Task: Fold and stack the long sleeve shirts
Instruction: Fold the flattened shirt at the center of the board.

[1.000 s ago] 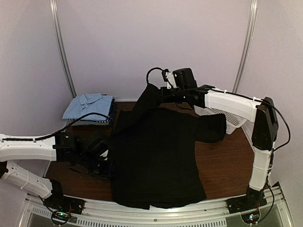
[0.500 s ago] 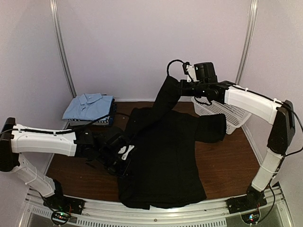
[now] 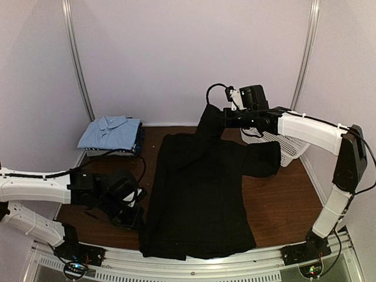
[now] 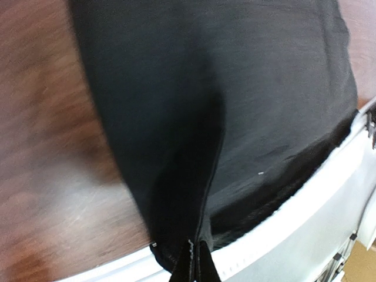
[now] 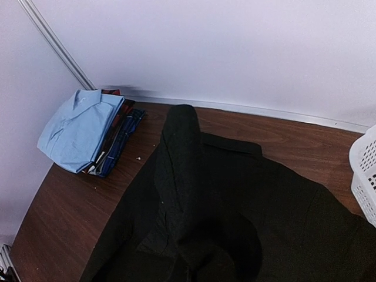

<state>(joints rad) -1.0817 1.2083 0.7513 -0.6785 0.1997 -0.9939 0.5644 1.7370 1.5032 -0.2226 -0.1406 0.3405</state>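
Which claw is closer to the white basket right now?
Right. The right claw holds a sleeve of the black shirt beside the basket; the left claw is across the table.

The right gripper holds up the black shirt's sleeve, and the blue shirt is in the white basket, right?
No. The blue shirt tops the stack at the far left, outside the basket, as the top view shows. The right gripper holds up a sleeve of the black shirt.
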